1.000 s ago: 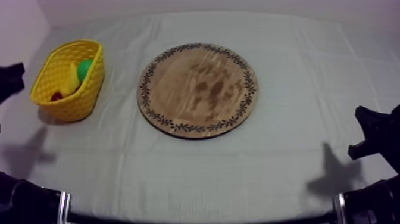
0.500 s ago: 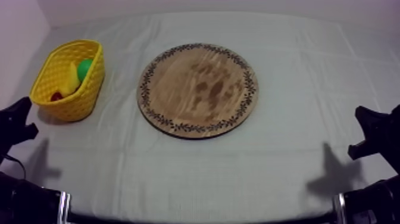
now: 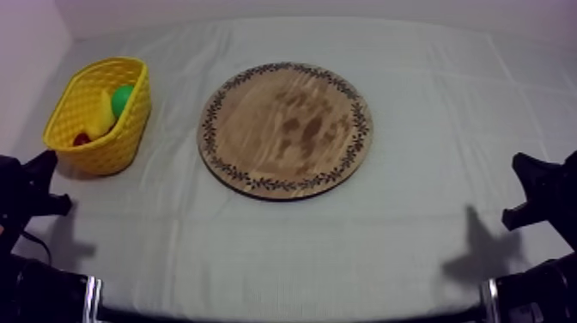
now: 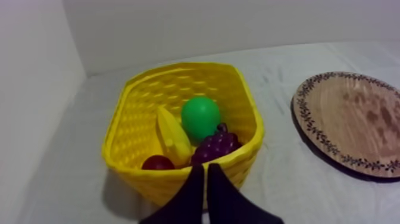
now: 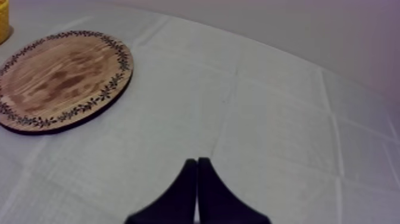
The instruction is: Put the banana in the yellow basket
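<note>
Left wrist view: left gripper [image 4: 206, 169], fingers pressed together, empty, tips overlapping the near wall of the basket [image 4: 128, 113]. Banana [image 4: 172, 140] lies in the basket, its lower end between small red fruit [image 4: 158, 162] and grapes [image 4: 215, 145], with the pear [image 4: 200, 117] behind. Board [image 4: 348, 122] bare, cut off.
Right wrist view: right gripper [image 5: 197, 162], a narrow wedge, empty, over open cloth [image 5: 280, 119].
Top view: both grippers low at the near corners, well apart from the board; grapes hard to make out.

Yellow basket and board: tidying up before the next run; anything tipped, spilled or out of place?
Nothing stands out. The yellow basket stands upright, holding the banana, green fruit, grapes and small red fruit; the wooden board lies flat and bare.
</note>
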Action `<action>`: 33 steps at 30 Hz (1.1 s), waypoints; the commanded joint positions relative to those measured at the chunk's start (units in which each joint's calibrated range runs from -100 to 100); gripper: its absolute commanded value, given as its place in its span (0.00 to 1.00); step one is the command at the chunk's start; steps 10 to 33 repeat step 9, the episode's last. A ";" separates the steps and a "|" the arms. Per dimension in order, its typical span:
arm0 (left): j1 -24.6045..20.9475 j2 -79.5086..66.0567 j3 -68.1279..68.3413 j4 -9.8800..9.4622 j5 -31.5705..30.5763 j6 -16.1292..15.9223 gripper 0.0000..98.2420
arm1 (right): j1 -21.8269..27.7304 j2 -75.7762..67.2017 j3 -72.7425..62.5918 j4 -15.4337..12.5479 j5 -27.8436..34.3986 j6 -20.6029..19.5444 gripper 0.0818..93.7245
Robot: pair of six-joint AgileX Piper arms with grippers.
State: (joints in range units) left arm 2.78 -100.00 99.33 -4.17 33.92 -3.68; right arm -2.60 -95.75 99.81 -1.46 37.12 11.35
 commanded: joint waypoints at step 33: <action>0.00 0.00 0.11 0.09 -0.20 1.07 0.00 | 0.00 0.00 -0.03 0.02 0.06 0.00 0.00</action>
